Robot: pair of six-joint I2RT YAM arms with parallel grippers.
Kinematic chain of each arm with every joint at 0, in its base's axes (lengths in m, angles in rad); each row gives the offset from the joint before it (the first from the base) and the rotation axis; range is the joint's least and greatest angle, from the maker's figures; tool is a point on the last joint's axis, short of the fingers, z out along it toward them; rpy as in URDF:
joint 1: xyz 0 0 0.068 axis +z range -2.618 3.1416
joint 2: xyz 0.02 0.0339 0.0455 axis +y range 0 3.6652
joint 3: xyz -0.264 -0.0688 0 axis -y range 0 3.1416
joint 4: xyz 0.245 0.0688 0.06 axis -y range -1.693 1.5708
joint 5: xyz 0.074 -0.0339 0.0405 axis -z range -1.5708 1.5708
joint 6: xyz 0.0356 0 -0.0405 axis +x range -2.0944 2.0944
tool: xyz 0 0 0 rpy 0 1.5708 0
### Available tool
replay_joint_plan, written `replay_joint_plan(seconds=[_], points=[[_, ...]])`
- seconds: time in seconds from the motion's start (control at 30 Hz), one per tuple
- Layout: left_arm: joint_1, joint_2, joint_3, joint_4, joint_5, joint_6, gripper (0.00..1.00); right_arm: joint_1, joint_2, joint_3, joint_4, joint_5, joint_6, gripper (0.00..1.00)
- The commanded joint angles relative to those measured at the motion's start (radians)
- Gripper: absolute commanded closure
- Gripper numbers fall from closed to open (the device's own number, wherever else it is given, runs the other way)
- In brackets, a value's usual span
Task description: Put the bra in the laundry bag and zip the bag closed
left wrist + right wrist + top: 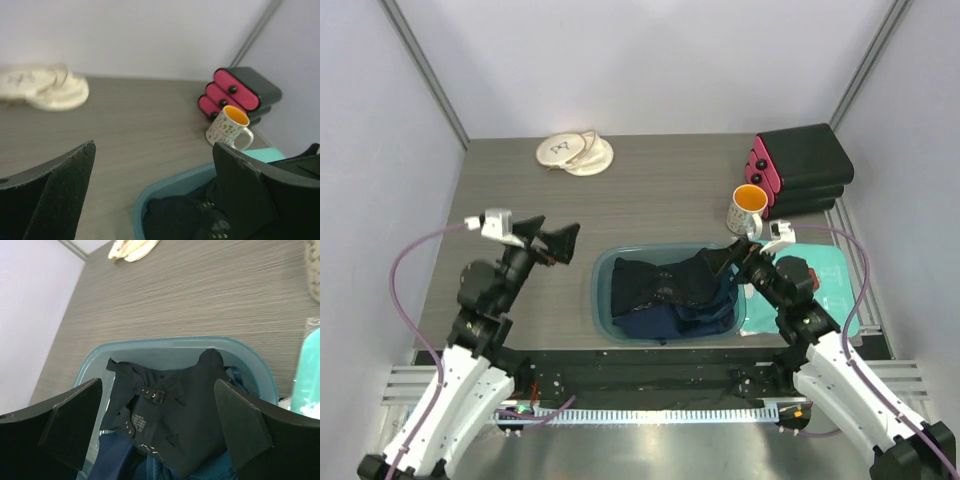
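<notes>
The black bra (665, 283) lies on top of navy clothes inside a teal tub (601, 290) at the table's near middle; its hook clasp and label show in the right wrist view (170, 405). The cream laundry bag (575, 152) rests at the far left of the table, also seen blurred in the left wrist view (45, 87). My right gripper (735, 262) hangs open over the tub's right rim, the bra below its fingers (250, 425). My left gripper (552, 243) is open, above the table left of the tub (165, 200), empty.
An orange-lined mug (747, 208) stands right of the tub, beside a black and pink drawer box (803, 168). A flat teal pouch (828, 285) lies at the right. Navy clothes (670, 322) fill the tub's front.
</notes>
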Motion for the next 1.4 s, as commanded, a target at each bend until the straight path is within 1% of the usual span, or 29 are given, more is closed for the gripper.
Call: replay_joint_plan(seconds=[0.0, 0.03, 0.07, 0.1, 0.13, 0.17, 0.2, 0.27, 0.3, 0.33, 0.4, 0.43, 0.5, 0.53, 0.57, 0.6, 0.63, 0.73, 0.77, 0.87, 0.9, 0.97, 1.03, 1.1, 1.17, 1.2, 1.23, 1.3, 1.37], points=[[0.002, 0.266, 0.278, -0.441, -0.340, -0.189, 0.00, 0.000, 0.063, 0.184, -0.246, 0.100, -0.044, 0.00], [0.002, 0.323, 0.379, -0.510, -0.370, -0.229, 0.01, -0.001, 0.085, 0.206, -0.289, 0.100, -0.045, 0.00], [0.005, 0.371, 0.419, -0.551, -0.375, -0.234, 0.00, 0.000, 0.093, 0.227, -0.306, 0.100, -0.057, 0.00], [0.005, 0.464, 0.447, -0.542, -0.346, -0.166, 0.00, 0.000, 0.100, 0.270, -0.326, 0.100, -0.086, 0.00], [0.008, 0.503, 0.485, -0.521, -0.281, -0.132, 0.00, 0.000, 0.105, 0.290, -0.365, 0.100, -0.100, 0.00], [0.008, 0.541, 0.502, -0.504, -0.263, -0.122, 0.00, 0.000, 0.106, 0.322, -0.379, 0.098, -0.113, 0.00], [0.011, 0.633, 0.517, -0.467, -0.260, -0.106, 0.00, 0.000, 0.105, 0.334, -0.392, 0.094, -0.126, 0.00], [0.033, 0.742, 0.625, -0.473, -0.245, -0.090, 0.00, 0.000, 0.088, 0.362, -0.430, 0.095, -0.123, 0.00], [0.040, 0.861, 0.671, -0.494, -0.240, -0.067, 0.00, 0.000, 0.082, 0.371, -0.442, 0.098, -0.117, 0.00], [0.056, 0.942, 0.786, -0.514, -0.233, -0.055, 0.00, 0.000, 0.077, 0.381, -0.467, 0.092, -0.122, 0.00], [0.085, 1.088, 0.934, -0.571, -0.190, -0.044, 0.00, 0.000, 0.070, 0.400, -0.485, 0.069, -0.134, 0.00], [0.118, 1.255, 1.094, -0.639, -0.170, -0.070, 0.00, 0.000, 0.070, 0.407, -0.502, 0.051, -0.143, 0.00], [0.163, 1.415, 1.262, -0.703, -0.057, -0.114, 0.01, 0.000, 0.070, 0.423, -0.522, 0.034, -0.145, 0.00], [0.203, 1.548, 1.418, -0.764, -0.036, -0.194, 0.02, 0.000, 0.070, 0.431, -0.545, 0.034, -0.149, 0.00], [0.223, 1.618, 1.488, -0.772, 0.012, -0.229, 0.05, -0.001, 0.071, 0.443, -0.554, 0.031, -0.149, 0.00], [0.237, 1.670, 1.543, -0.772, 0.014, -0.268, 0.10, 0.000, 0.068, 0.445, -0.559, 0.026, -0.149, 0.00], [0.254, 1.757, 1.632, -0.755, 0.001, -0.333, 0.11, 0.000, 0.065, 0.448, -0.567, 0.022, -0.151, 0.00], [0.283, 1.847, 1.686, -0.685, -0.056, -0.449, 0.11, 0.000, 0.056, 0.445, -0.568, 0.005, -0.148, 0.00], [0.292, 1.885, 1.685, -0.637, -0.061, -0.543, 0.12, 0.000, 0.054, 0.447, -0.571, 0.008, -0.154, 0.00], [0.317, 1.949, 1.699, -0.641, -0.078, -0.682, 0.15, 0.000, 0.044, 0.453, -0.588, 0.028, -0.154, 0.00], [0.317, 1.957, 1.711, -0.648, -0.144, -0.696, 0.15, 0.000, 0.040, 0.453, -0.591, 0.020, -0.154, 0.00], [0.314, 1.966, 1.699, -0.635, -0.185, -0.733, 0.13, 0.000, 0.028, 0.453, -0.594, 0.020, -0.154, 0.00], [0.315, 1.988, 1.657, -0.557, -0.180, -0.808, 0.14, 0.000, 0.021, 0.453, -0.596, 0.021, -0.149, 0.00], [0.323, 2.032, 1.668, -0.537, -0.161, -0.872, 0.17, 0.000, 0.013, 0.456, -0.594, 0.021, -0.146, 0.00], [0.330, 2.052, 1.670, -0.505, -0.122, -0.882, 0.39, 0.000, 0.013, 0.456, -0.594, 0.018, -0.136, 0.00], [0.333, 2.057, 1.671, -0.503, -0.116, -0.883, 0.65, 0.000, 0.016, 0.454, -0.596, 0.011, -0.134, 0.00], [0.340, 2.045, 1.664, -0.517, -0.114, -0.880, 0.75, 0.000, 0.020, 0.453, -0.594, -0.001, -0.128, 0.00], [0.341, 1.997, 1.578, -0.491, -0.127, -0.847, 0.87, 0.000, 0.036, 0.451, -0.596, -0.015, -0.122, 0.00], [0.341, 1.886, 1.504, -0.477, -0.195, -0.759, 0.93, 0.000, 0.050, 0.437, -0.588, -0.032, -0.114, 0.00]])
